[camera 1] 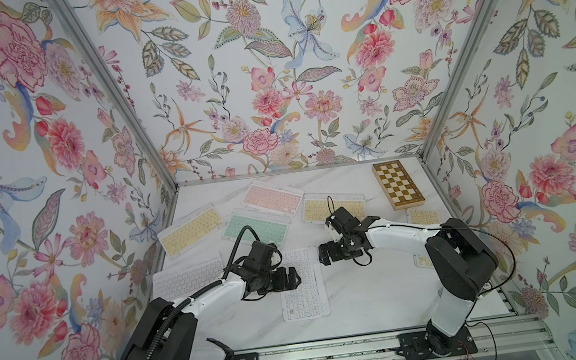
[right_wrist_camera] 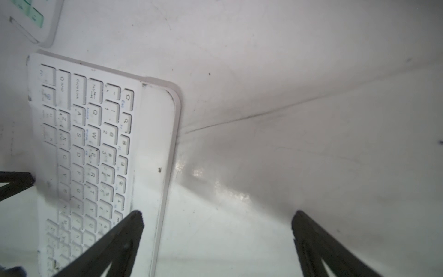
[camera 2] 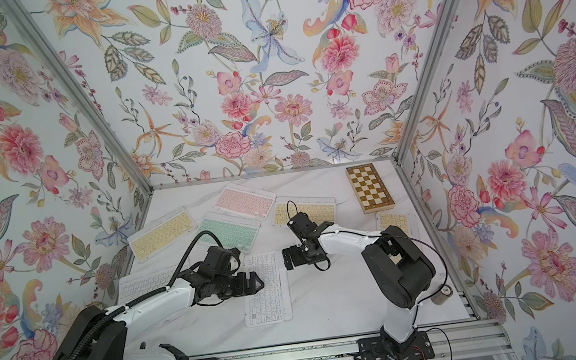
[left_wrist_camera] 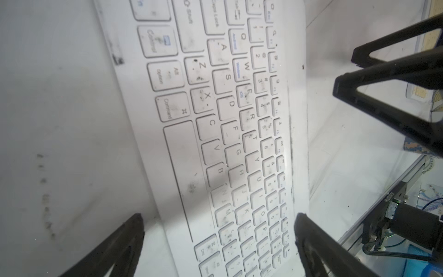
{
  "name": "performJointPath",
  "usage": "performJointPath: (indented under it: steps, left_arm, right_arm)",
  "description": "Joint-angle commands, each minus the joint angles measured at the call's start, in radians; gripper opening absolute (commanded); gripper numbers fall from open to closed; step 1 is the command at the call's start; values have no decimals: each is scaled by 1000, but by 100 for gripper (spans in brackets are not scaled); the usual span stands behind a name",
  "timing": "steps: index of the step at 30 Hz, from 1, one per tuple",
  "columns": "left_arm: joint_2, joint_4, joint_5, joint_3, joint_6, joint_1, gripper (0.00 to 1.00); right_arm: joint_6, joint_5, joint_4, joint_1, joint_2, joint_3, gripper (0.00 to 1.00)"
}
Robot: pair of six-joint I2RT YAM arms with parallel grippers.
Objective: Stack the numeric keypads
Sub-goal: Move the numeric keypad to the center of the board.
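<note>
- Left wrist view: the left gripper (left_wrist_camera: 219, 215) stands open over the white keypad (left_wrist_camera: 227, 132), a finger on either side of its width. It holds nothing, and I cannot tell whether the fingers touch the desk (right_wrist_camera: 287, 72).
- In the right wrist view the right gripper (right_wrist_camera: 217, 213) is spread wide and empty. One finger is over the keypad's long edge, the other over bare desk.
- The keypad is slim and lies flat, so closing fingers may ride over its edge and slip, or merely shove it sideways.
- The two grippers face each other closely across this one keypad, and the right gripper's fingers (left_wrist_camera: 383, 74) show in the left wrist view. If both press in together, they could knock into each other.
- Pinched at one edge only, the keypad would likely tilt, then drop or land crooked on the next one.
- Beyond both grippers, in a top view, lie a yellow keypad (camera 1: 192, 232), a mint keypad (camera 1: 256, 226), a pink keypad (camera 1: 273, 197) and a second yellow keypad (camera 1: 320, 208).
- Another white keypad (camera 1: 186, 277) lies beside the left arm, and a further yellow one (camera 1: 423, 216) is partly hidden behind the right arm. No pile looks begun.
- No open container shows. The chessboard (camera 1: 397, 184) beyond the right gripper lies closed, so its contents cannot be seen.
</note>
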Motion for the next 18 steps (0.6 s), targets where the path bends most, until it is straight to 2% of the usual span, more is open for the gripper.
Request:
performJointPath:
  steps: [1,8,14,16,18]
  left_arm:
    - [70,-166,36,-35,14,-51,99]
    - [169,-38,124,-10,-71,-179,99]
    - [283,98,197,47,-147,-240,99]
    - [328,97,209,90,-147,-258,99]
    - [345,61,173,135,-125,-274,99]
  right_arm:
    - [9,-68,38,-40,-37,-29,99]
    - [-1,-119,49,-118,-110,-76,99]
    - [-6,-147,49,-200,-175,-115,99]
    - [-5,-160,51,-225,-187,-127,99]
    - [-3,-173,51,-241,-200,-138,99]
